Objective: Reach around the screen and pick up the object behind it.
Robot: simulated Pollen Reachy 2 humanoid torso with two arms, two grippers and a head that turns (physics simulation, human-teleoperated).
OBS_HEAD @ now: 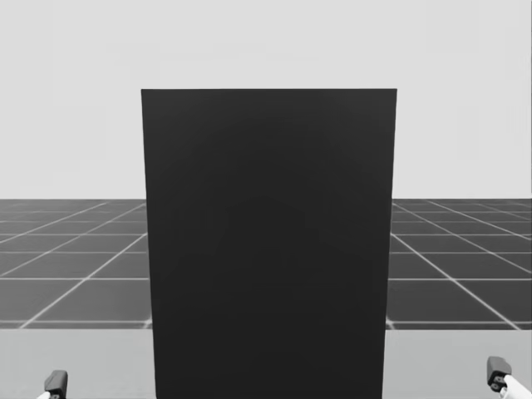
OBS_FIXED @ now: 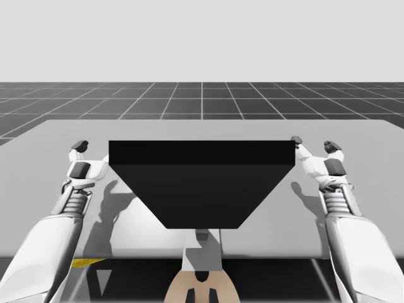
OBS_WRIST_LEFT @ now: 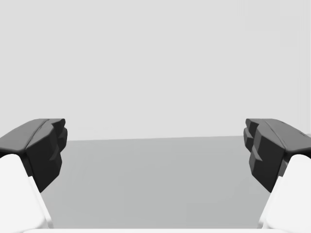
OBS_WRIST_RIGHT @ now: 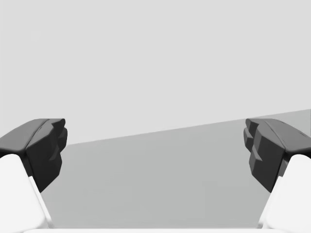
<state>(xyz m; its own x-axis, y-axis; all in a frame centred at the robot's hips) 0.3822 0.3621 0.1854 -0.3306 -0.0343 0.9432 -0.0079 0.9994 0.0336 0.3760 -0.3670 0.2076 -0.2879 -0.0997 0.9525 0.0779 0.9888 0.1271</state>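
step: I am judging this as the approach; nothing is gripped and the reach around has not yet started
screen: black screen (OBS_FIXED: 202, 183) is standing upright mid-table, square across my front; in the head view it is blocking everything straight ahead
object: hidden behind the screen; I am taking its place there from the task alone; I cannot tell what it is or which side it is nearer
left gripper: left gripper (OBS_FIXED: 93, 150) is hovering just beside the screen's left edge, about level with the panel; jaws are standing wide apart with nothing between them; its wrist view is looking along bare table (OBS_FIXED: 353, 189) towards the far edge
right gripper: right gripper (OBS_FIXED: 314, 144) is sitting at the screen's right edge; its inner finger is lying right by the top corner in the high view; I cannot tell if it is touching; jaws are likewise spread wide and holding nothing
wrist aim: both wrist cameras are pointing forward past the screen, not inward behind it
next move: I am reckoning one arm needs to go on past its edge, then swing inward behind the panel; the wrist should be turning in so its camera finds the object before I close
risk: I am expecting a clip on the screen's edge if I cut in early; the right side looks tightest
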